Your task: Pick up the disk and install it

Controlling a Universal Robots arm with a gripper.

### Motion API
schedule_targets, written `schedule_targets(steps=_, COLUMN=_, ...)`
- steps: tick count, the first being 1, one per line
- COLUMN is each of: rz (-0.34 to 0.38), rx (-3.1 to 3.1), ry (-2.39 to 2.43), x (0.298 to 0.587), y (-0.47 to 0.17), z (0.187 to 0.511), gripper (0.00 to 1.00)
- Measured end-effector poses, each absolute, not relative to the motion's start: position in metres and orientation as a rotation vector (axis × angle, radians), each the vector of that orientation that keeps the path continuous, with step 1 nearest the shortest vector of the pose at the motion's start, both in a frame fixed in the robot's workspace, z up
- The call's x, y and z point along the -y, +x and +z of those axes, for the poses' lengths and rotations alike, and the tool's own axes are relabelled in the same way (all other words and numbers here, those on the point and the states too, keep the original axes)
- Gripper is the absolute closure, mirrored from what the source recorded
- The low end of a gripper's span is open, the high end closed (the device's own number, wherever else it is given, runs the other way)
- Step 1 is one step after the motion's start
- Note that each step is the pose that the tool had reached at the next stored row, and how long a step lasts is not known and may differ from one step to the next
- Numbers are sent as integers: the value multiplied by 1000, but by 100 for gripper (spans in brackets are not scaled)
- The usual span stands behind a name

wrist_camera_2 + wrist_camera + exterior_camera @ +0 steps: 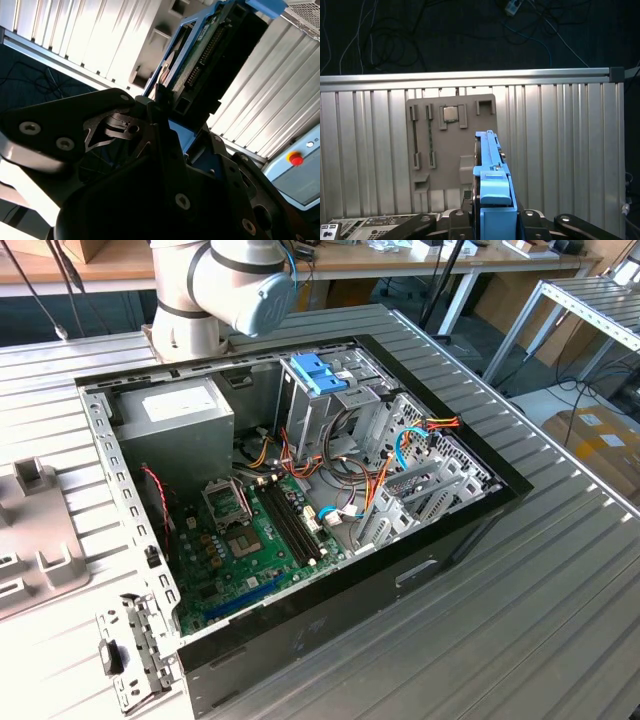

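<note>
While the disk (494,200) is gripped edge-on by the closed jaws, its long axis is pointed straight out from them, over the ribbed tabletop (560,150).

Ribbed aluminium table top (560,570) takes up most of the space. Wooden workbench (400,258) along the back. Metal shelf rack (600,300) at the exterior view's right, cardboard box (595,445) on the floor below it. Dark floor (470,50) past the table edge, loose cables (405,37) lying on it. Light bright and even.
</note>
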State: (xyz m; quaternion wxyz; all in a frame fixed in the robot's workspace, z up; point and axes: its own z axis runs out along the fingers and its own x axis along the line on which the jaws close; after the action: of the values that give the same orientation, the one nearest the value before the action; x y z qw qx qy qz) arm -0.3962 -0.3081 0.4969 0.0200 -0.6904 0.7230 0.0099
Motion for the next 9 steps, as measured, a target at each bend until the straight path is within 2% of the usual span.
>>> schedule_targets(steps=9, rz=31, rx=-2243, ry=-2142, x=310, y=-391, z=497, gripper=63)
